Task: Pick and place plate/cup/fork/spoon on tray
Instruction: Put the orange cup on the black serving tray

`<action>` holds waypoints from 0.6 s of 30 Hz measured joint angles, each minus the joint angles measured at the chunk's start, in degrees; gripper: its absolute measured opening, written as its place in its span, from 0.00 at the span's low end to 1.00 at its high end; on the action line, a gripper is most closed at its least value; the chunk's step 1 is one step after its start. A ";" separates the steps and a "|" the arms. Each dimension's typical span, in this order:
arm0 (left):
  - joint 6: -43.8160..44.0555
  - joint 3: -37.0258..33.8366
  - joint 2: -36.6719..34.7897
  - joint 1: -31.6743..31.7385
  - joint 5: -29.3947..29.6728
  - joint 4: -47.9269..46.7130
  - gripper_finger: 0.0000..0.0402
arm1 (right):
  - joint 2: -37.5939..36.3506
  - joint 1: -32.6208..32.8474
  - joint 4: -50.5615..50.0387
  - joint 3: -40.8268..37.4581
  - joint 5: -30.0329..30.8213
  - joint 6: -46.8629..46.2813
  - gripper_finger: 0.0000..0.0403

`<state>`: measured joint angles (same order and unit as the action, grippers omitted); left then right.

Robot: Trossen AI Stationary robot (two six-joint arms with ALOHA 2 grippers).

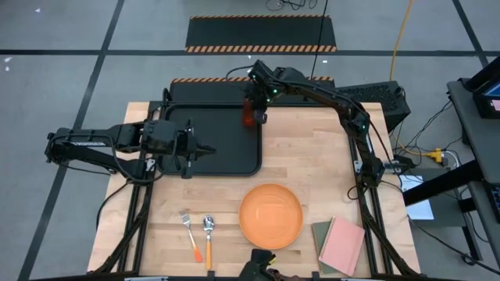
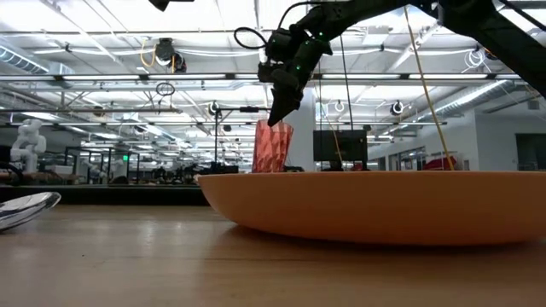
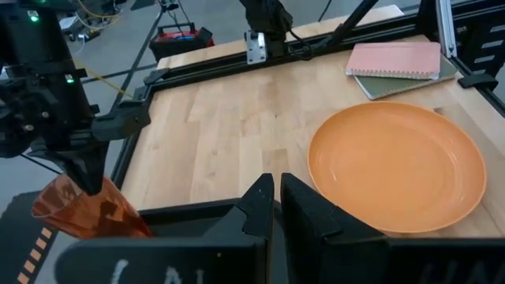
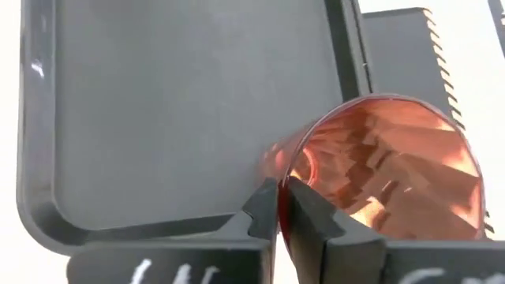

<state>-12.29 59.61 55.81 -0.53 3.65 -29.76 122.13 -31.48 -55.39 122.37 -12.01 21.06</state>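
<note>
Over the far right corner of the tray, the right gripper pinches the cup by its rim. The thin hold (left gripper waits closed over the tray) may let the cup tip when released.

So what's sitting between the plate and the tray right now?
Nothing. In the high view, only bare wooden table separates the plate from the tray.
</note>
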 joint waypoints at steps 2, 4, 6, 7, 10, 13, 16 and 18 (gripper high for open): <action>0.00 0.00 0.01 0.01 -0.01 -0.02 0.08 | 0.00 -0.05 0.80 0.00 0.06 0.00 0.03; 0.02 0.00 -0.02 0.02 -0.01 -0.02 0.08 | 0.00 -0.01 0.96 0.00 0.07 0.07 0.04; 0.04 0.00 -0.01 0.02 -0.01 -0.02 0.08 | 0.00 0.00 0.76 0.00 0.07 0.09 0.04; 0.09 0.00 -0.01 0.02 0.00 -0.02 0.08 | 0.00 0.00 0.67 0.00 0.04 0.25 0.04; 0.15 0.00 -0.02 0.02 -0.01 -0.04 0.08 | 0.00 0.02 1.00 0.00 0.06 0.57 0.04; 0.14 0.00 0.01 0.00 -0.01 -0.04 0.08 | 0.00 0.02 1.33 0.00 0.11 0.62 0.04; 0.13 0.00 0.00 0.01 -0.01 -0.04 0.08 | 0.00 0.02 1.33 0.00 0.11 0.71 0.04; 0.13 0.00 -0.02 0.02 -0.01 -0.04 0.08 | 0.00 0.02 1.35 0.00 0.13 0.81 0.04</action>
<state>-12.16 59.61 55.79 -0.51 3.64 -29.80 122.13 -31.46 -54.04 122.37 -11.88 21.87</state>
